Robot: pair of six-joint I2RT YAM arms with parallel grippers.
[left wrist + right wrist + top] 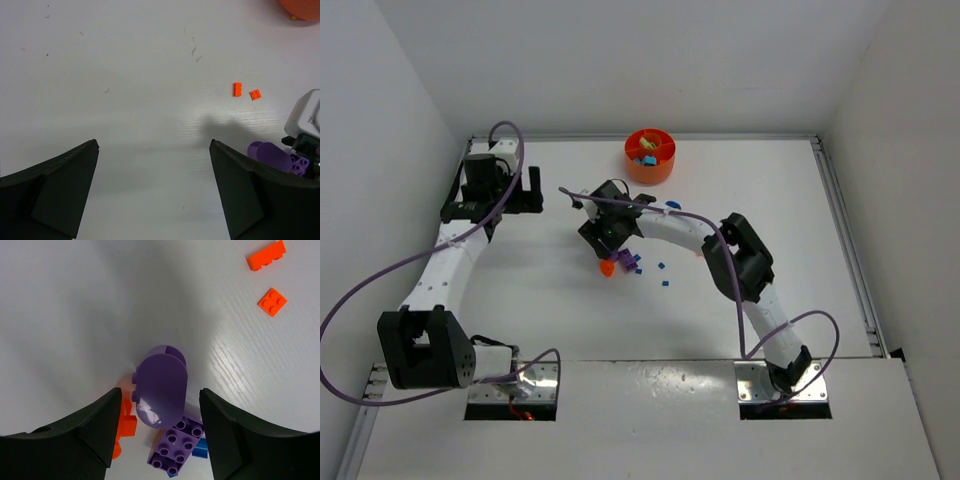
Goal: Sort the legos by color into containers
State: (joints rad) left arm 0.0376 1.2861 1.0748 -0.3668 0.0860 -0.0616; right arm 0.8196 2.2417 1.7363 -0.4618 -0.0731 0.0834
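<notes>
White tabletop fills the scene, boxed in by plain white walls on three sides. At the top centre of the overhead view sits the round orange dish (650, 172), with a few blue and yellow-green pieces lying in its compartments. Below it, near the middle of the frame, the loose legos (628, 262) lie in a small cluster: purple bits, an orange piece at the left edge of the cluster, and a few tiny blue squares (663, 274) scattered just to the right. The right gripper (160, 395) hangs directly over this cluster. In its wrist view the fingers (95, 432) are partly spread on either side of a purple rounded piece (160, 385), with a thin gap showing on each side, so they do not pinch it. Below that piece in the frame lies a purple studded brick (176, 445), with an orange block (126, 424) to its left and a blue bit (201, 448) to its right. Two flat orange pieces (272, 301) rest apart in the upper right of that frame. The left gripper (153, 145) is in the upper left of the overhead view, well apart from the cluster, its fingers spread wide over bare table with nothing between them.
</notes>
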